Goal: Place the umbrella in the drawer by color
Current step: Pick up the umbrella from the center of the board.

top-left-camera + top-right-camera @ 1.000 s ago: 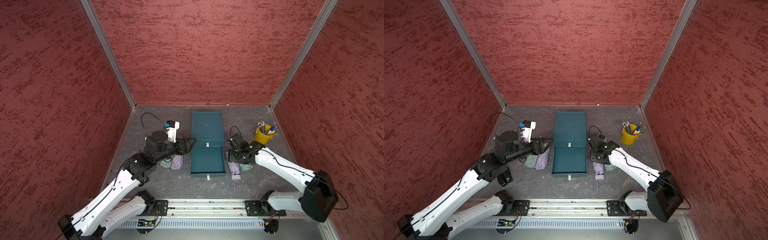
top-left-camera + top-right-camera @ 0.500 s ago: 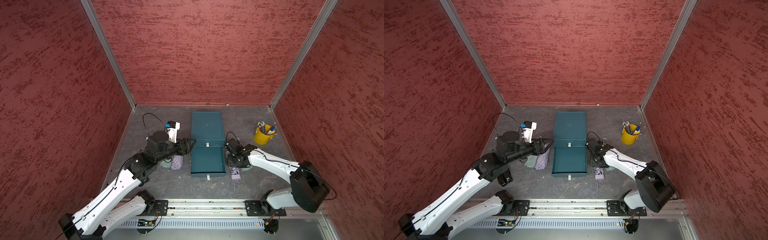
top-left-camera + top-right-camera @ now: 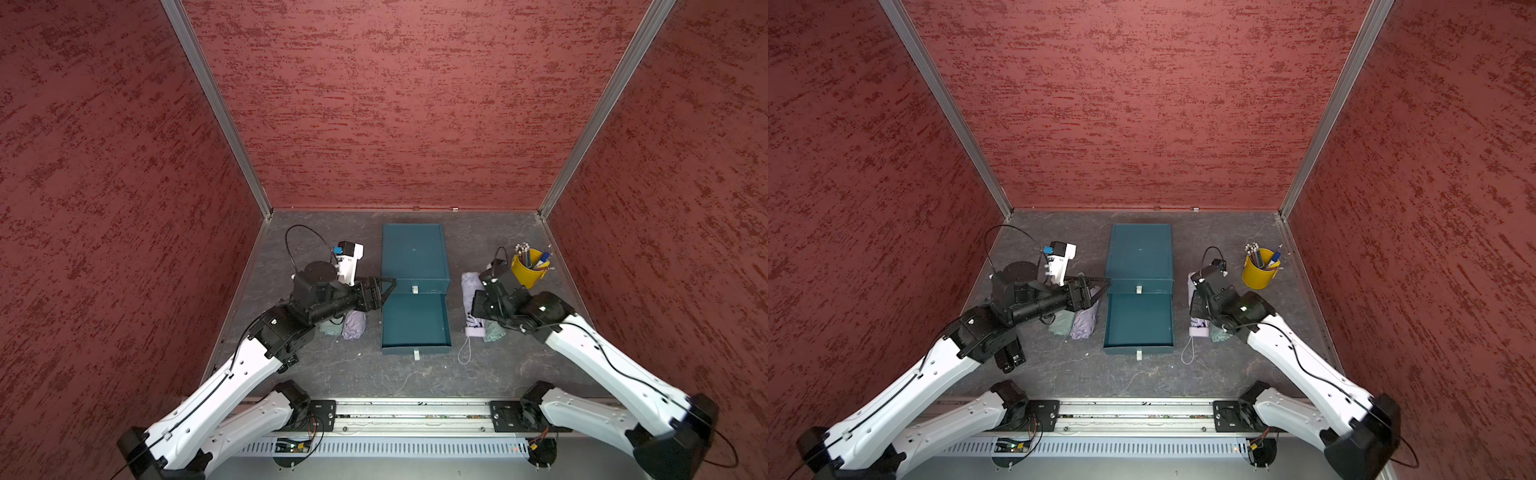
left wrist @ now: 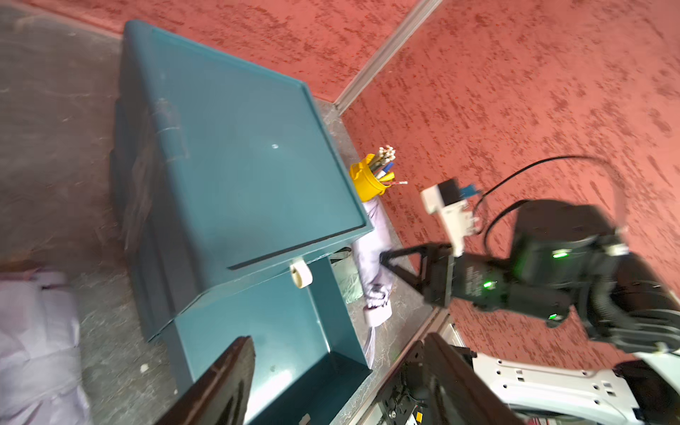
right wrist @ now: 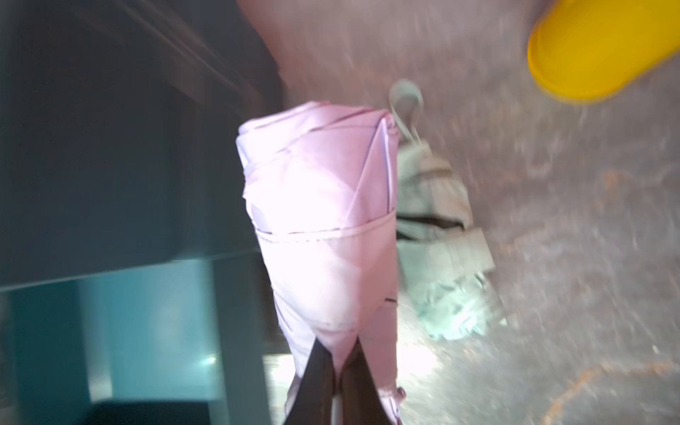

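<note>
The right hand (image 5: 336, 362) was pinched shut on the fabric of a folded lilac umbrella (image 5: 320, 220). The umbrella hung above the tabletop (image 3: 415, 378) just right of the pulled-out, empty lower drawer (image 3: 415, 320) of the teal cabinet (image 3: 413, 253). A pale green umbrella (image 5: 434, 206) lay below it on the side toward the right edge. The left hand (image 3: 386, 291) hung with its jaws wide and empty at the cabinet's left front corner, above a second lilac umbrella (image 3: 354, 326). A yellow pen cup (image 3: 525, 272) stood near the far right corner.
</note>
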`<action>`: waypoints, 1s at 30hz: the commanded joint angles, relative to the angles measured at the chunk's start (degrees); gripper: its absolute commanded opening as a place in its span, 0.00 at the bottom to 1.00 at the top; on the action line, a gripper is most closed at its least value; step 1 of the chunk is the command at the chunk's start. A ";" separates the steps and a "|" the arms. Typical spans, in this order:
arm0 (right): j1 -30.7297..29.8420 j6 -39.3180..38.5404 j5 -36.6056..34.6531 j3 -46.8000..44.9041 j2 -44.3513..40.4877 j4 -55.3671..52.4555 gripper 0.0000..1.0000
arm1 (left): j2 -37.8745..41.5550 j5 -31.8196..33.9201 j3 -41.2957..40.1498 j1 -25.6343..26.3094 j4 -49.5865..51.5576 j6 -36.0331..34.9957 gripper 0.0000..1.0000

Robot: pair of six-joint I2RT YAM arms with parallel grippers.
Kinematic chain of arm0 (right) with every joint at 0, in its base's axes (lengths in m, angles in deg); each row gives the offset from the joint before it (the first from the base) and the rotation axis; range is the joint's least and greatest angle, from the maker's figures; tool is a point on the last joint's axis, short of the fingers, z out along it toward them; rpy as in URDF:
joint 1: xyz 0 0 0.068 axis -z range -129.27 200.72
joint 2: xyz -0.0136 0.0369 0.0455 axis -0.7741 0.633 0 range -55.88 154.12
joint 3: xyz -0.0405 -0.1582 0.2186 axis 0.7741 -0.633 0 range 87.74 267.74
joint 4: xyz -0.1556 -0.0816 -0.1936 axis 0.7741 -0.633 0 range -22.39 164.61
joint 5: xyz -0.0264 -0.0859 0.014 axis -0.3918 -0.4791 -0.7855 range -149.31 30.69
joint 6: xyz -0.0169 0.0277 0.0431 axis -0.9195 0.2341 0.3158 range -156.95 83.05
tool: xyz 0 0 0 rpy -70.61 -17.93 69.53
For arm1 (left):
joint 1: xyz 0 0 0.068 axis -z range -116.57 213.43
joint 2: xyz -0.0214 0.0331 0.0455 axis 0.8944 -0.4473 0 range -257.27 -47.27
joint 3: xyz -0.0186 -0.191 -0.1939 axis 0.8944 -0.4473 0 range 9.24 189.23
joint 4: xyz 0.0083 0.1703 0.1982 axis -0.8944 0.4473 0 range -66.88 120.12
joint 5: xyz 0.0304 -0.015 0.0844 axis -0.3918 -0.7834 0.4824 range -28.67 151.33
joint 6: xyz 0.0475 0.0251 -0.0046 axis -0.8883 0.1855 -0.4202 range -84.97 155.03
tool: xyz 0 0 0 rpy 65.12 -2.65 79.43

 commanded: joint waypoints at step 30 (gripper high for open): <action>-19.24 7.43 15.69 1.45 0.36 46.72 0.00 | -2.87 2.32 -0.06 13.37 -12.79 -12.01 0.57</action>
